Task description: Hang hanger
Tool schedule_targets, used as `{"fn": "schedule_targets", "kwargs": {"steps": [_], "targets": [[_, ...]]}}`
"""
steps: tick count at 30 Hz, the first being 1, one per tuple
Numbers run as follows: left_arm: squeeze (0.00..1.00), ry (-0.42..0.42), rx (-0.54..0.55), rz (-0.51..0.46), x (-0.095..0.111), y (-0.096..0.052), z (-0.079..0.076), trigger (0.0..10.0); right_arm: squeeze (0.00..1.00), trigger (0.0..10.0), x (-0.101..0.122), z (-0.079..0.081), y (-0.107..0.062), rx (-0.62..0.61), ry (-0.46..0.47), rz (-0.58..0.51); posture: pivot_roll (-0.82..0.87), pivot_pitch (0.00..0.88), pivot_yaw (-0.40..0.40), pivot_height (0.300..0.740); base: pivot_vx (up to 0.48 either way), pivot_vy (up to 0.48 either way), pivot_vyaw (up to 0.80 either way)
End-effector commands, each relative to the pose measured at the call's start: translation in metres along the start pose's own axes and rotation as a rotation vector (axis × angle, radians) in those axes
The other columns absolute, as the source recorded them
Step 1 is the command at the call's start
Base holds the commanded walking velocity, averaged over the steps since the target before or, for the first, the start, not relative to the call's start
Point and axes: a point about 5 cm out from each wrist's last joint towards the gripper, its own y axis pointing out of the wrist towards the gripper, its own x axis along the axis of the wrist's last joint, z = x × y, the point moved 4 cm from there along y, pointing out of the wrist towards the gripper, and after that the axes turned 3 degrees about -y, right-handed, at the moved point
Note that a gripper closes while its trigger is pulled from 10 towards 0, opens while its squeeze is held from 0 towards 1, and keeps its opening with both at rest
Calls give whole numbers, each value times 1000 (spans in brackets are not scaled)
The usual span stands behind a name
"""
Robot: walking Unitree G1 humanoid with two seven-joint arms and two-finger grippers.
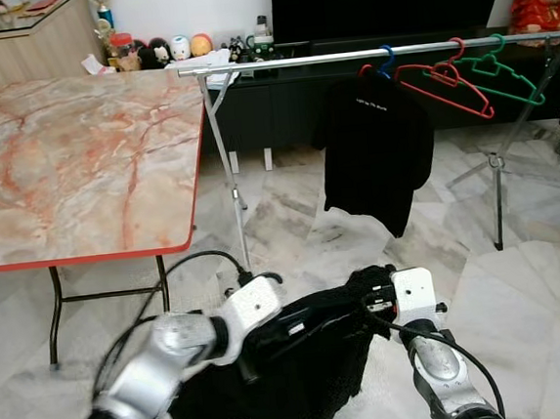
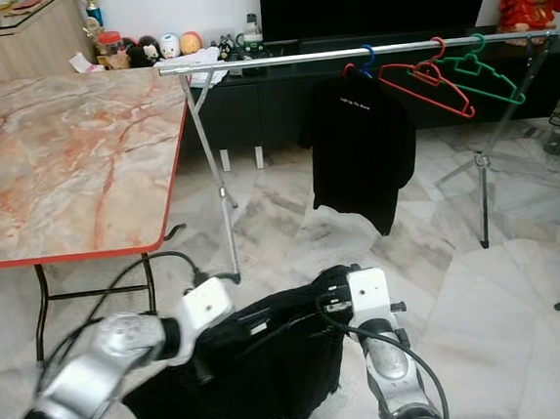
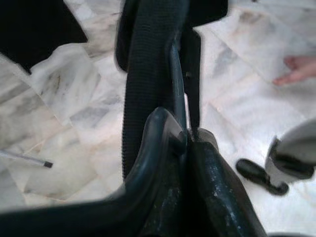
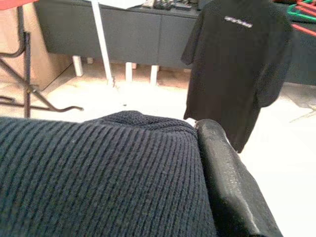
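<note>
Both hands [image 1: 310,329] low, closed together.

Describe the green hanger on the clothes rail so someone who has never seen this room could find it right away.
Look past the marble-patterned table to the silver clothes rail in front of the dark TV cabinet. Three hangers hook over it toward its right end: a blue one carrying a black T-shirt, then a red hanger, then the green hanger. The green one is empty and hangs farthest right.
</note>
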Motion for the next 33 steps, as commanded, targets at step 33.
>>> {"fn": "schedule_targets", "kwargs": {"steps": [33], "targets": [[0,267,6,173,-33,-33,5,10000,0,0,23,-38,16,-21,123,-15,71,76,-14,740,0,0,0]]}}
